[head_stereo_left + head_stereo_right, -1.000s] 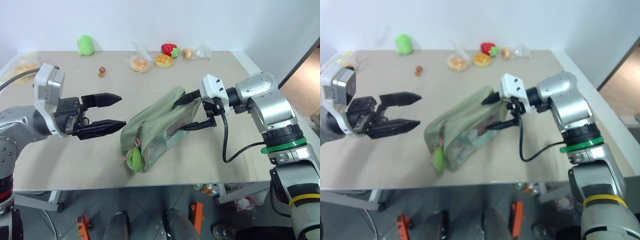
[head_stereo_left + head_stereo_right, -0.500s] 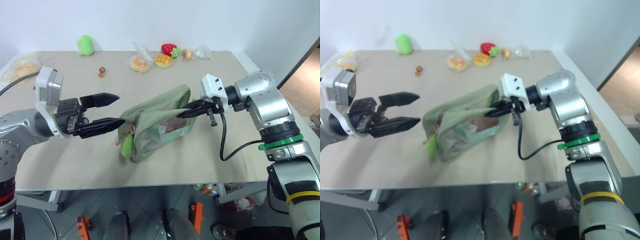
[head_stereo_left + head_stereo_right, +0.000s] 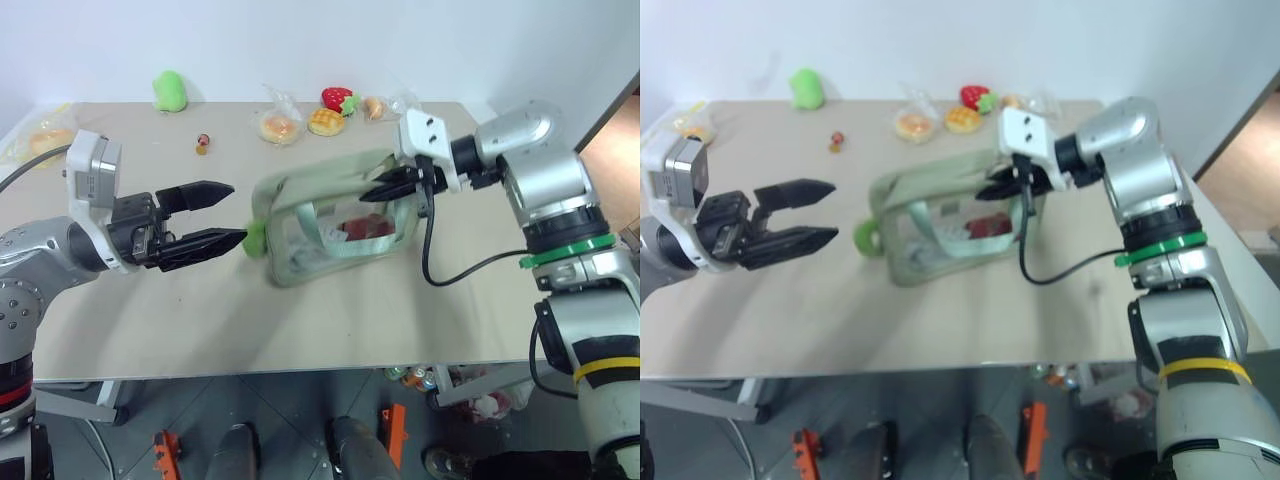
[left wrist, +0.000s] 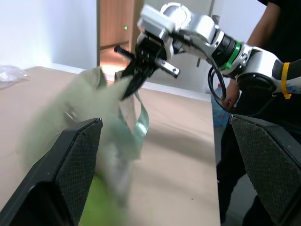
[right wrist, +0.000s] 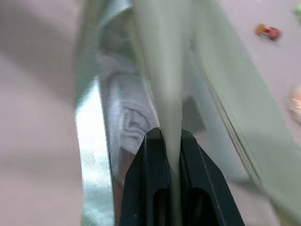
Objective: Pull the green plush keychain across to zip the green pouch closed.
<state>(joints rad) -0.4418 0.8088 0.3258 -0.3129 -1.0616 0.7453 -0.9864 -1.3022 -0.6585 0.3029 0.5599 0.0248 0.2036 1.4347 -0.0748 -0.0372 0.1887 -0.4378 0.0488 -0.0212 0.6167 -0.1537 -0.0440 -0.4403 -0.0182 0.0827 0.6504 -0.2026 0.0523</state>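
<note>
Bracing step, by the look of it: the green pouch (image 3: 335, 215) hangs lifted near the middle of the table (image 3: 330, 310), pinched at its 3 o'clock end, clear window side toward the camera, a red item dimly visible inside. Dangling at the pouch's 9 o'clock end, the green plush keychain (image 3: 254, 238), just beside the tips of the left gripper (image 3: 228, 213) but apart from them. Zip not yet drawn, as far as can be judged; the zipper line itself too small to read.

Next move, as a judgement: bring the left fingers onto the plush charm, close on it, then draw it along the top edge toward 3 o'clock while the other end stays braced. Risk of the charm swinging away from the approach, since the pouch hangs free.

Right gripper (image 3: 385, 187): clamped tight on a fold or strap of pale green fabric at the pouch's end, seen plainly in the right wrist view with the cloth squeezed between the two black fingers (image 5: 152, 155). Left gripper: spread wide, holding nothing, touching nothing, pointed toward 3 o'clock at the keychain.

At 12 o'clock, well apart: a loose green plush toy (image 3: 170, 90) and wrapped buns (image 3: 280, 126).
</note>
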